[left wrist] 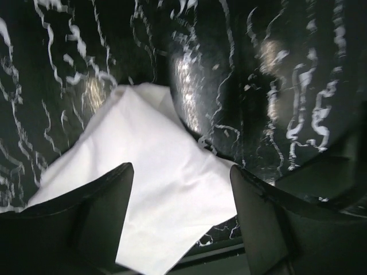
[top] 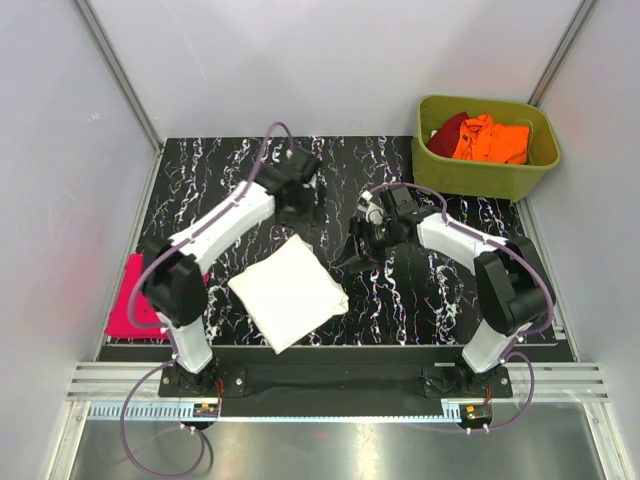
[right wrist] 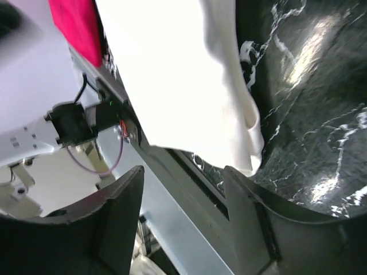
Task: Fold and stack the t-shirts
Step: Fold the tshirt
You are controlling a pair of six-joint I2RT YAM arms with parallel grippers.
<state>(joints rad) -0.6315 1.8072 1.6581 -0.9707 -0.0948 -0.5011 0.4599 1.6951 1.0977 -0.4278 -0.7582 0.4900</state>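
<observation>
A folded white t-shirt (top: 288,292) lies flat on the black marbled table, near the front. My left gripper (top: 304,214) hovers just beyond its far corner, open and empty. In the left wrist view the white t-shirt (left wrist: 143,149) shows under the spread left gripper (left wrist: 182,169). My right gripper (top: 350,254) hangs to the right of the shirt, also open and holding nothing. The right wrist view shows the white t-shirt (right wrist: 172,74) past the right gripper (right wrist: 183,169). A magenta-pink t-shirt (top: 128,300) lies at the table's left edge; its corner (right wrist: 77,26) appears there too.
An olive-green tub (top: 432,168) stands at the back right, holding an orange t-shirt (top: 492,140) and a dark red one (top: 447,133). White walls enclose the table on three sides. A metal rail (top: 330,380) runs along the front edge by the arm bases.
</observation>
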